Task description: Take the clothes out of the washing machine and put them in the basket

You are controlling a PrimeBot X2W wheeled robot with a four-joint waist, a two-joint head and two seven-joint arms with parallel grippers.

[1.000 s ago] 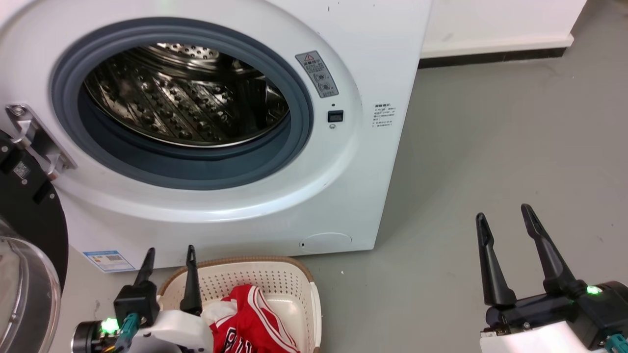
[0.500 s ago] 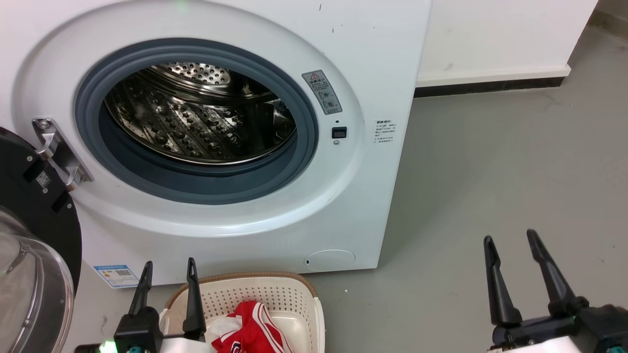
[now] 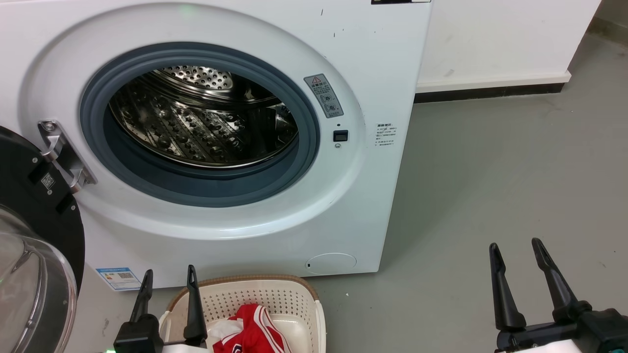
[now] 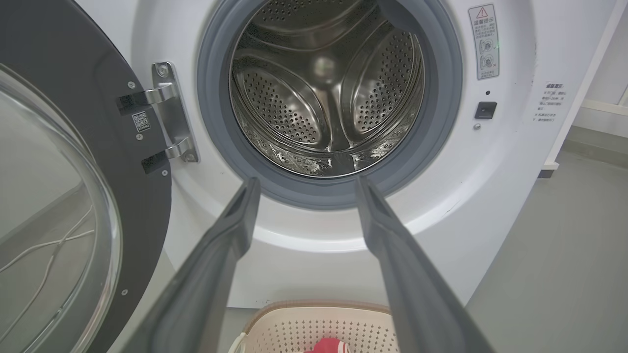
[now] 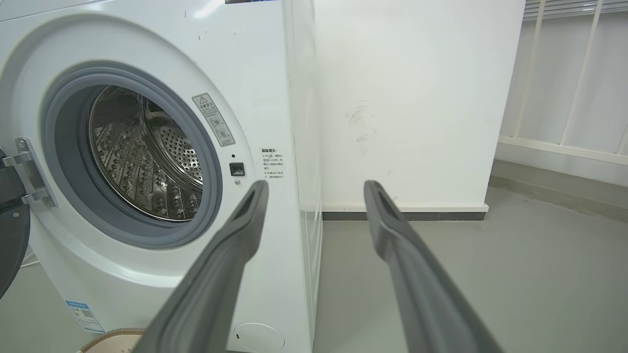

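Hovering spread, left hand (image 3: 169, 269) above basket (image 3: 255, 278) edge, right hand (image 3: 514, 243) spread over floor (image 3: 490, 171)

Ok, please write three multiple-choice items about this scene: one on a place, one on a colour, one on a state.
1. Where do the clothes lie? A in the washing machine; B in the basket; C on the door.
2. What colour is the ring around the opening? A grey; B red; C yellow.
3. How stands the door? A shut; B swung open; C missing.
1 B: red cloth shows inside the basket. 2 A: the ring is grey. 3 B: the door hangs aside, opening uncovered.
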